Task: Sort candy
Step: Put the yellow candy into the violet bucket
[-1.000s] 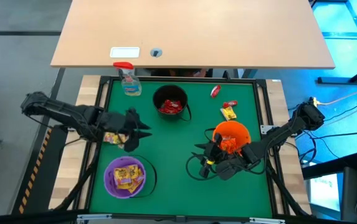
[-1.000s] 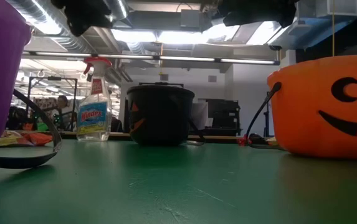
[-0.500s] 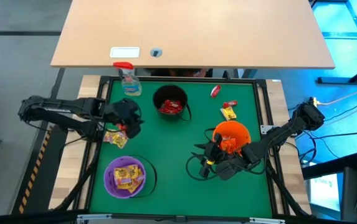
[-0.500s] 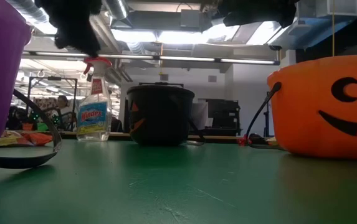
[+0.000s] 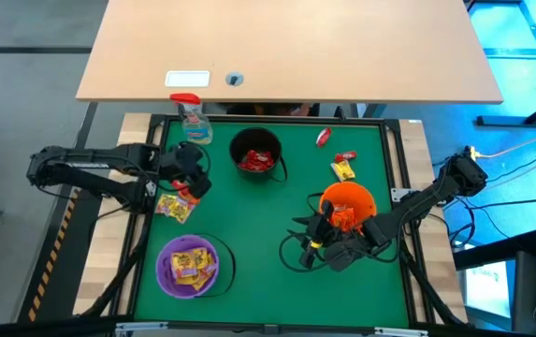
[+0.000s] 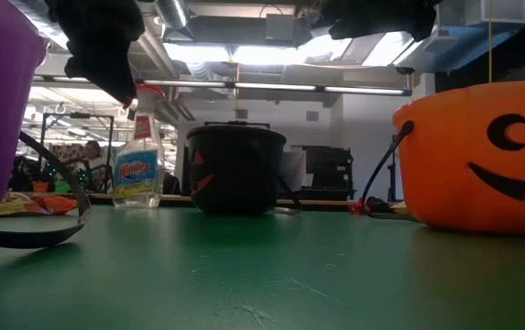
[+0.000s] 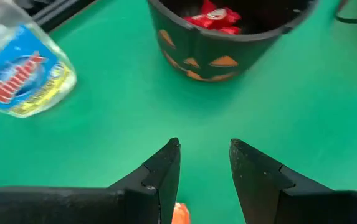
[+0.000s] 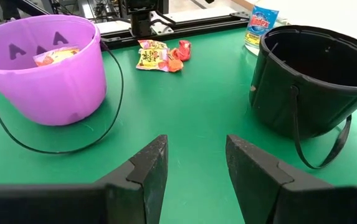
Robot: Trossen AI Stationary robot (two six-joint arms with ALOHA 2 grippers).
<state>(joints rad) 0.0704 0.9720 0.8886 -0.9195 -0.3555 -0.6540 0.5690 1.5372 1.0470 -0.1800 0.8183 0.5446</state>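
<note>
The left gripper [image 5: 193, 183], fingers apart and empty, hung well above a small heap of candy [image 5: 174, 206] near the mat's nine o'clock edge, the heap lying toward seven o'clock of its fingertips. The right gripper [image 5: 312, 234], fingers likewise apart, waited well apart beside the orange bucket [image 5: 347, 206].

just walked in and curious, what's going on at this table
A two-armed robot is sorting candy into pumpkin buckets. The left gripper, fingers apart and empty, hangs over loose packets near the black bucket, which holds red sweets. The right gripper waits, open, beside the orange bucket. The purple bucket holds yellow packets.
</note>
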